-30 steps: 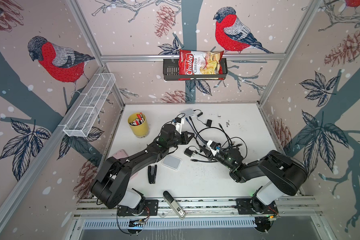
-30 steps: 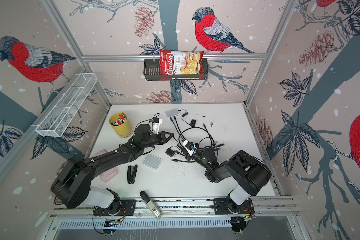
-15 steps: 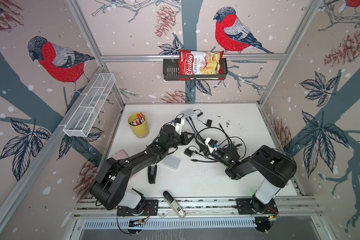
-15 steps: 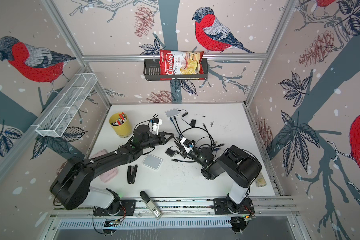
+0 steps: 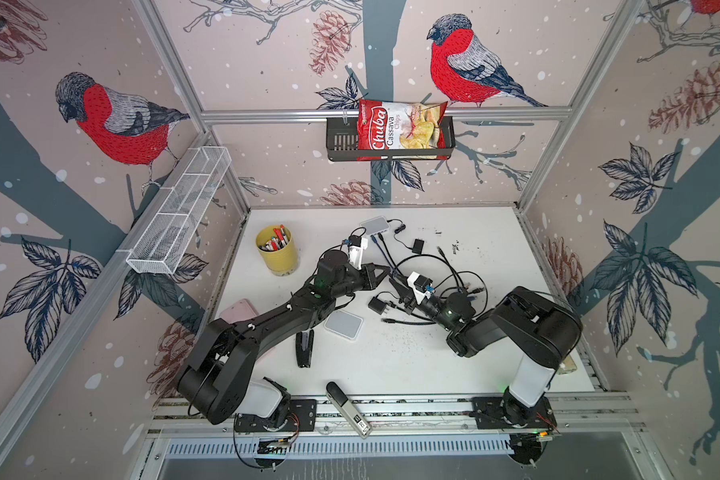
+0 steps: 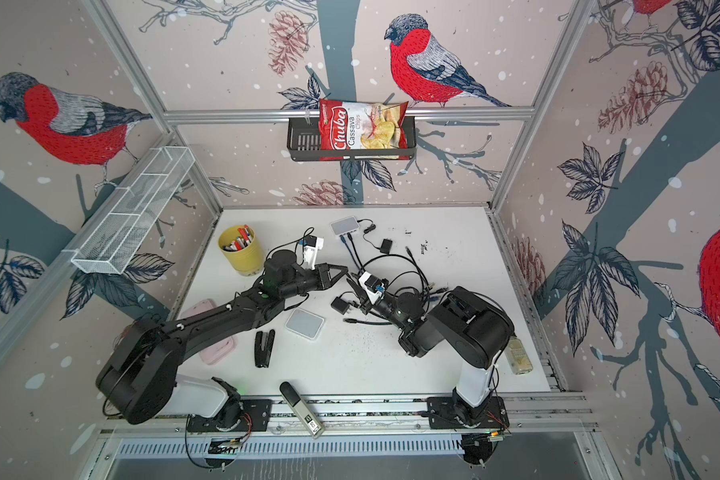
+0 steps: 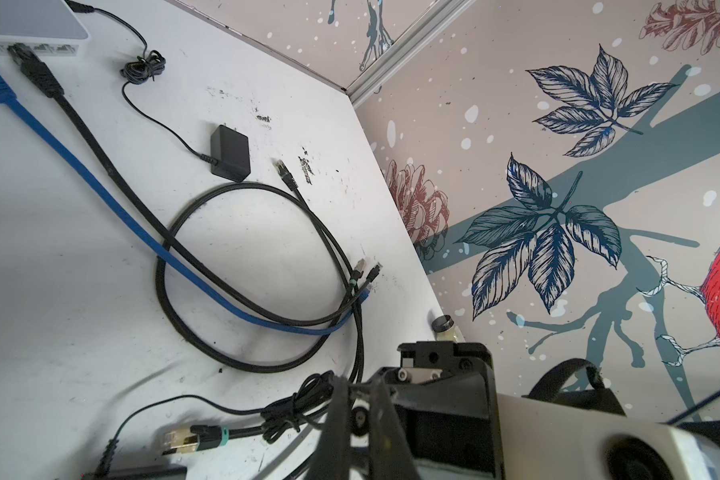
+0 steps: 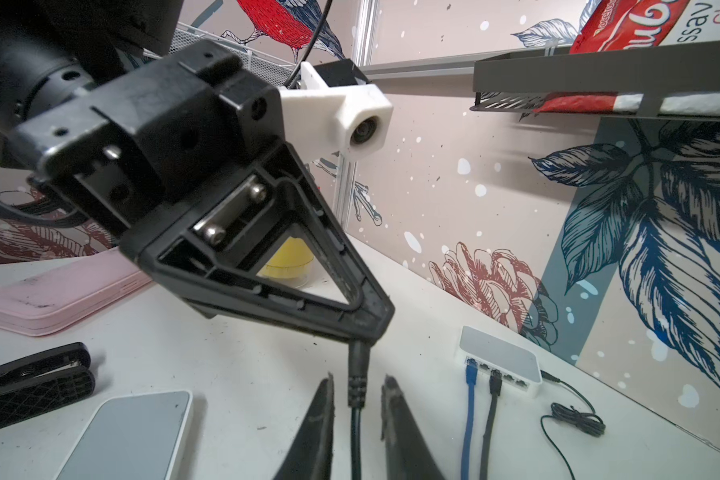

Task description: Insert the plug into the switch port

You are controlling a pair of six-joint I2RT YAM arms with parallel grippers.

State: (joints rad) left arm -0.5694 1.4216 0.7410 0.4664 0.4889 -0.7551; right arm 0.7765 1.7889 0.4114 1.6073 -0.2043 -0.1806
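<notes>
Roughly midway: left gripper [image 8: 366, 332] clamps shut on the black plug [image 8: 359, 357], right gripper [image 8: 358, 386] stands slightly open around its cable [image 8: 355, 436], and the white switch [image 8: 500, 360] lies well apart, insertion not yet done.

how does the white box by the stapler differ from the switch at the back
The switch has a blue cable and a black cable plugged in; the white box has none showing. The switch lies near the back wall, the white box beside the stapler. Both are flat, white-edged with grey tops.
</notes>
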